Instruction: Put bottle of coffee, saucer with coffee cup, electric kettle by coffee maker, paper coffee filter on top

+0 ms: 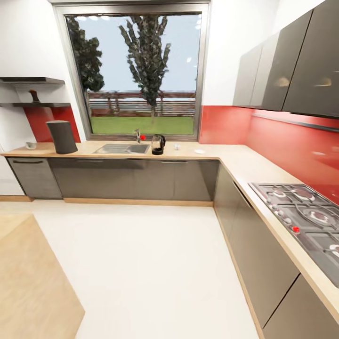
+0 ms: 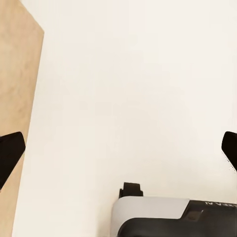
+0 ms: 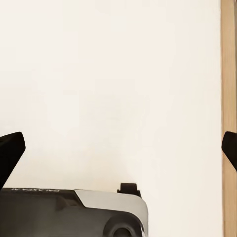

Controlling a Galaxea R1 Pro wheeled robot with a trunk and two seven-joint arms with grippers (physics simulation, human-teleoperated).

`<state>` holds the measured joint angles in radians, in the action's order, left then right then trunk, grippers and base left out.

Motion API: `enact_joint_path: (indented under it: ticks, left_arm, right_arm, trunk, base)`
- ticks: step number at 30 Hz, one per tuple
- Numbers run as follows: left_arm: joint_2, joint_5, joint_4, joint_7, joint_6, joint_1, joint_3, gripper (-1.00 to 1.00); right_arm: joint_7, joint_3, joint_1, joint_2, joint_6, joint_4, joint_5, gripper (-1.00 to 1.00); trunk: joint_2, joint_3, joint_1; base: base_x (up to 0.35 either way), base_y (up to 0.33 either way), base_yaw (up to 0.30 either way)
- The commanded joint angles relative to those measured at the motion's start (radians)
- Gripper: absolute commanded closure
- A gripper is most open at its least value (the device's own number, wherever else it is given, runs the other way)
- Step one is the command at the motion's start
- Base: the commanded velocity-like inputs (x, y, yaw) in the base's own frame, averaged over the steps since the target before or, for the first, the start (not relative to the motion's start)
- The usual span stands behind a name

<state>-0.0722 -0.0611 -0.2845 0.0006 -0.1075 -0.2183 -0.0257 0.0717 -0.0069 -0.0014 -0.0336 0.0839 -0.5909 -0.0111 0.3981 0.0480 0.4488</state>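
The tall dark-grey coffee maker stands at the left end of the beige countertop. Beside the sink sits the dark glass electric kettle, and the white saucer lies further right. The bottle of coffee stands on the lower black kitchen shelf. One small white item is left of the coffee maker and another is right of the kettle; both are too small to tell apart. My left gripper and right gripper are open over the floor, holding nothing.
A sink lies under the window. A gas hob is set in the right-hand counter run, with dark wall cabinets above it. A light wooden surface juts in at the near left. White floor lies between me and the counter.
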Motion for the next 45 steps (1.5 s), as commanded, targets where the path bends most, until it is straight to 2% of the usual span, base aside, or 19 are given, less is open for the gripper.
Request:
enact_joint_path:
  ticks: [1, 17, 45]
  left_arm:
    - [0.000, -0.006, 0.001, 0.000, -0.003, -0.001, 0.000, -1.00]
    - [0.000, -0.006, 0.001, 0.001, -0.003, -0.001, 0.000, -1.00]
    - [0.000, -0.006, 0.001, 0.000, -0.003, -0.001, 0.001, -1.00]
  right_arm:
    - [0.004, -0.001, 0.000, 0.000, 0.002, 0.000, -0.001, -1.00]
    - [0.004, 0.001, 0.000, 0.000, 0.002, 0.002, 0.000, -1.00]
    - [0.005, 0.000, 0.000, 0.000, 0.002, 0.002, -0.001, -1.00]
  trunk:
    - [0.002, 0.002, 0.001]
    - [0.002, -0.009, 0.001]
    - [0.002, -0.010, 0.001]
  base:
    - [0.335, 0.000, 0.000]
    - [0.335, 0.000, 0.000]
    - [0.335, 0.000, 0.000]
